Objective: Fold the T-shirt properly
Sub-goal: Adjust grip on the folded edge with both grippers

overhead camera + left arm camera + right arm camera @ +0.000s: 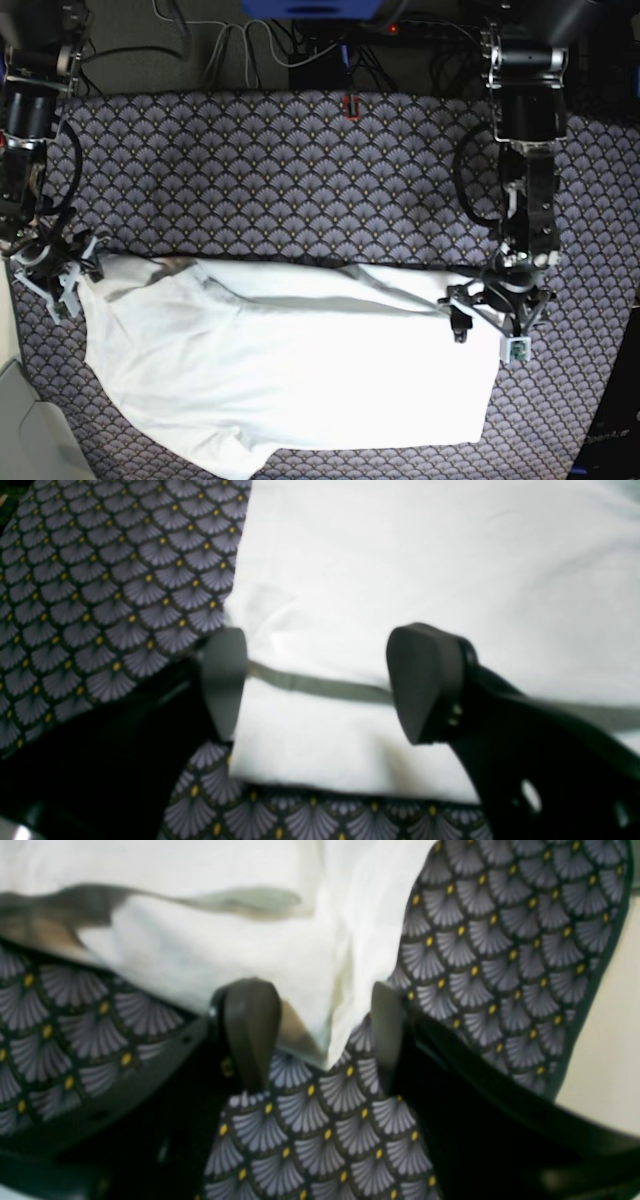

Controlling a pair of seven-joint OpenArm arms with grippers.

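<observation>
Fabric stretches wide across the table (300, 150): the T-shirt (290, 370) lies with its long axis running from one arm to the other, a fold already doubled over along the far edge. Left gripper (315, 682) sits at one end of that fold, jaws spread apart with white cloth lying between them and under them, nothing pinched. Right gripper (320, 1032) is at the opposite end, jaws likewise parted, a corner of the shirt drooping into the gap but not clamped. So each arm has its own end within reach, and the bulk of the garment lies toward the near side of the base view. Patterned tablecloth (110, 580) surrounds it all. Cables (230, 45) trail beyond the far table edge, well apart. Nothing blocks either arm; the next grab, I'd judge, needs a fresh edge.
</observation>
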